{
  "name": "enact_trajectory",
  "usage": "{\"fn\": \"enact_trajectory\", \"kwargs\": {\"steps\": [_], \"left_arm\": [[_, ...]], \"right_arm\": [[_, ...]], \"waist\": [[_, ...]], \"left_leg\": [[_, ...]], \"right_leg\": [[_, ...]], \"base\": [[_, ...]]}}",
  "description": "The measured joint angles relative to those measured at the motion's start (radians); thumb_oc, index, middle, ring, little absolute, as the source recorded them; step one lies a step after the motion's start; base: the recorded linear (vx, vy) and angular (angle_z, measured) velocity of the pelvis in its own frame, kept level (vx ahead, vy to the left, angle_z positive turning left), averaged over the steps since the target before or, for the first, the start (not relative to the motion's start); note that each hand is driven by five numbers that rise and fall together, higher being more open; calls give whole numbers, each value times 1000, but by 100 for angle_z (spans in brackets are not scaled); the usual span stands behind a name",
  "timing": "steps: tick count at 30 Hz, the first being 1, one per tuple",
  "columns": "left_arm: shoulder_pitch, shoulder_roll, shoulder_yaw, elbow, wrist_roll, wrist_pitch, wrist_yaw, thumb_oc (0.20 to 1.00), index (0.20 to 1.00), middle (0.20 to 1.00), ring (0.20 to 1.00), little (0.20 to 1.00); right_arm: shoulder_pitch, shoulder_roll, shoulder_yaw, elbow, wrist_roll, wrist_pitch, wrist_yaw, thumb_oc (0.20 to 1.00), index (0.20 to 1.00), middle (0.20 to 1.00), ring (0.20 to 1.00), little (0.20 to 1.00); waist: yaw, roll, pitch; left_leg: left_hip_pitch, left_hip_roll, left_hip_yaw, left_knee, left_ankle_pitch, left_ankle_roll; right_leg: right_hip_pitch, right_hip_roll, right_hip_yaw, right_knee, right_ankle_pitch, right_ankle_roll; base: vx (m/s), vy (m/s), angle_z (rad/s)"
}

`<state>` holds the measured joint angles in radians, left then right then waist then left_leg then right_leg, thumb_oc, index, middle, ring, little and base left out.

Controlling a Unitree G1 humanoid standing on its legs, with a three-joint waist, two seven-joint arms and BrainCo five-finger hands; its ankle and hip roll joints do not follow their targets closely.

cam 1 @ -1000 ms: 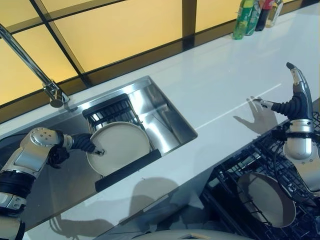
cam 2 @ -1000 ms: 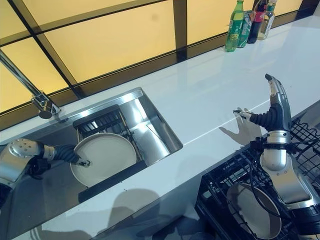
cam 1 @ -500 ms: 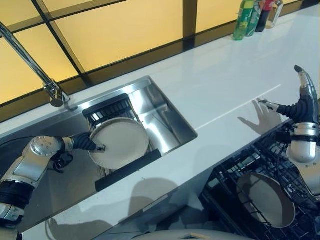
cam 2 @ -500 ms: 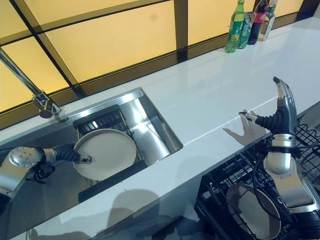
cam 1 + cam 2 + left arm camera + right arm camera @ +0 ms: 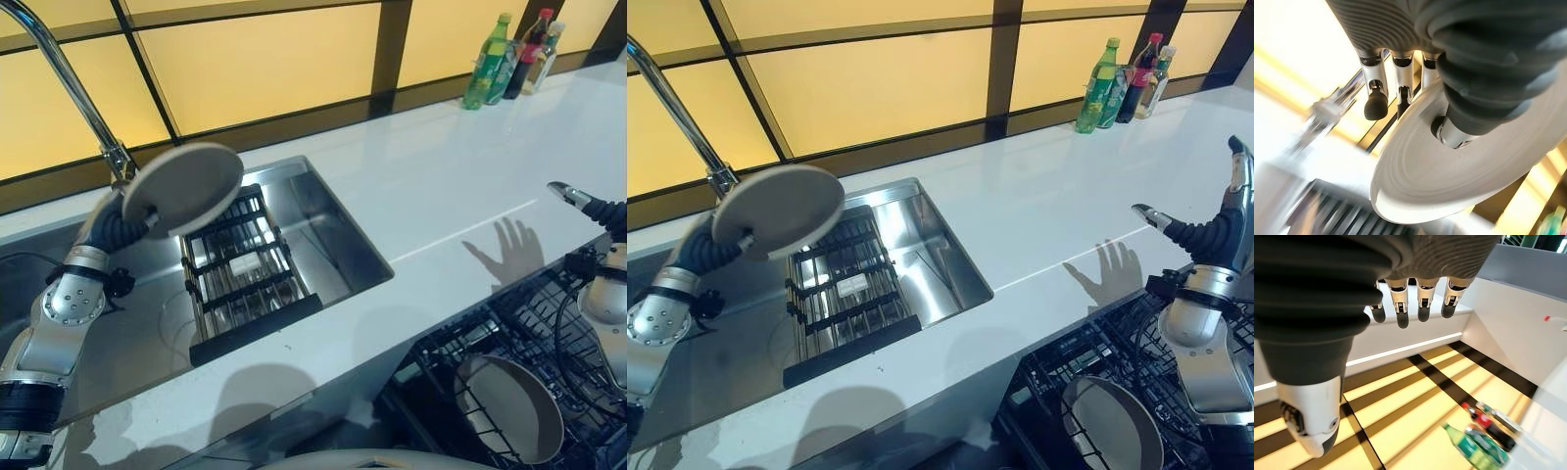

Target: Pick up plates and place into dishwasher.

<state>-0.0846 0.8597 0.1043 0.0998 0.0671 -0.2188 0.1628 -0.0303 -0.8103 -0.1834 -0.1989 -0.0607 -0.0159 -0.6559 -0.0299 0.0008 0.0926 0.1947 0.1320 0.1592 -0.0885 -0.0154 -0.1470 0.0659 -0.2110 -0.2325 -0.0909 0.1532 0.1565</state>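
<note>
White worktop (image 5: 441, 176) runs under amber windows, with a steel sink (image 5: 323, 220) at centre left. One plate (image 5: 509, 406) already stands in the dishwasher rack (image 5: 460, 352) at lower right; another plate (image 5: 183, 186), at upper left above the sink rack (image 5: 240, 269), has yet to go in. Left robot hand (image 5: 1449, 112) pinches it, thumb over the face and fingers apparently behind. Right robot hand (image 5: 1205, 235) hangs spread and empty at the right edge.
</note>
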Motion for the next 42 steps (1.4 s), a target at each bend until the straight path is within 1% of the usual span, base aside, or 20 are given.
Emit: {"fn": "enact_trajectory", "kwargs": {"steps": [3,6,9,11,12,14,16,18,22,25,29,31,34,39,42], "left_arm": [[-3,-35,-4,-48,33,-55,67,200,200,200,200,200],[-29,-74,-14,-69,37,-117,112,200,200,200,200,200],[-75,-94,-63,-94,39,-168,147,200,200,200,200,200],[-121,-116,-119,-96,42,-195,175,200,200,200,200,200],[-141,-128,-142,-107,61,-206,182,200,200,200,200,200],[-166,-144,-195,-135,87,-230,183,200,200,200,200,200],[-171,-144,-225,-160,118,-259,180,200,200,200,200,200],[-190,-146,-268,-161,118,-267,180,200,200,200,200,200],[-235,-164,-325,-161,120,-279,170,200,200,200,200,200],[-259,-174,-343,-181,156,-280,155,200,200,200,200,200],[-271,-170,-376,-207,160,-299,72,200,200,200,200,200],[-272,-135,-402,-214,160,-304,17,200,200,200,200,200],[-281,-73,-401,-216,154,-322,-12,200,200,200,200,200],[-302,-69,-400,-216,155,-332,-42,200,200,200,200,200],[-305,-51,-395,-217,155,-338,-83,200,200,200,200,200]], "right_arm": [[-59,1,2,-42,-5,-24,8,1000,1000,1000,1000,1000],[-150,10,69,-86,10,-77,59,1000,1000,1000,1000,1000],[-228,28,162,-104,37,-112,123,1000,1000,1000,1000,1000],[-270,67,220,-104,60,-130,176,1000,1000,1000,1000,1000],[-284,83,246,-106,77,-135,208,1000,1000,1000,1000,1000],[-309,113,304,-107,107,-137,272,1000,1000,1000,1000,1000],[-319,132,324,-108,131,-137,324,1000,1000,1000,1000,1000],[-322,139,347,-108,152,-137,361,1000,1000,1000,1000,1000],[-322,155,399,-108,172,-135,432,1000,1000,1000,1000,1000],[-322,166,421,-108,173,-128,470,1000,1000,1000,1000,1000],[-322,167,428,-108,174,-121,490,1000,1000,1000,1000,1000],[-322,165,428,-108,193,-113,498,1000,1000,1000,1000,1000],[-321,160,429,-107,212,-104,520,1000,1000,1000,1000,1000],[-320,156,430,-107,212,-99,548,1000,1000,1000,1000,1000],[-318,124,430,-107,212,-88,574,1000,1000,1000,1000,1000]], "waist": [[7,0,-1],[21,-2,-5],[27,-11,-12],[34,-19,-23],[43,-23,-27],[47,-30,-34],[45,-33,-37],[44,-30,-41],[42,-22,-45],[40,-21,-46],[38,-18,-49],[32,-15,-51],[18,-12,-53],[16,-6,-55],[18,-6,-56]], "left_leg": [[0,1,-1,0,1,-2],[1,3,-3,0,2,-4],[2,3,-12,1,4,-4],[2,4,-23,1,5,-5],[3,4,-23,0,5,-5],[2,4,-24,1,6,-5],[2,4,-24,1,6,-5],[2,4,-24,1,6,-5],[3,4,-24,1,6,-5],[4,4,-23,1,6,-5],[4,4,-23,1,6,-5],[4,4,-22,1,6,-5],[5,4,-22,0,6,-5],[5,4,-22,0,6,-5],[5,4,-22,0,6,-5]], "right_leg": [[1,1,-1,0,0,0],[3,3,-3,0,0,-1],[10,2,-13,0,-1,-1],[18,2,-24,0,-4,-2],[18,2,-25,0,-4,-2],[19,2,-25,0,-4,-2],[19,2,-25,0,-4,-2],[19,2,-25,0,-4,-2],[19,2,-25,0,-4,-2],[20,2,-25,0,-4,-2],[20,2,-24,0,-4,-2],[20,2,-24,0,-4,-2],[21,2,-24,0,-4,-2],[21,2,-23,0,-4,-2],[21,2,-23,0,-4,-2]], "base": [[0,0,0],[-8,-3,1],[-19,-6,9],[-13,-4,14],[-10,-8,6],[0,0,0],[0,0,0],[0,0,0],[0,0,0],[0,0,0],[0,0,0],[0,0,0],[0,0,0],[0,0,0],[0,0,0]]}}
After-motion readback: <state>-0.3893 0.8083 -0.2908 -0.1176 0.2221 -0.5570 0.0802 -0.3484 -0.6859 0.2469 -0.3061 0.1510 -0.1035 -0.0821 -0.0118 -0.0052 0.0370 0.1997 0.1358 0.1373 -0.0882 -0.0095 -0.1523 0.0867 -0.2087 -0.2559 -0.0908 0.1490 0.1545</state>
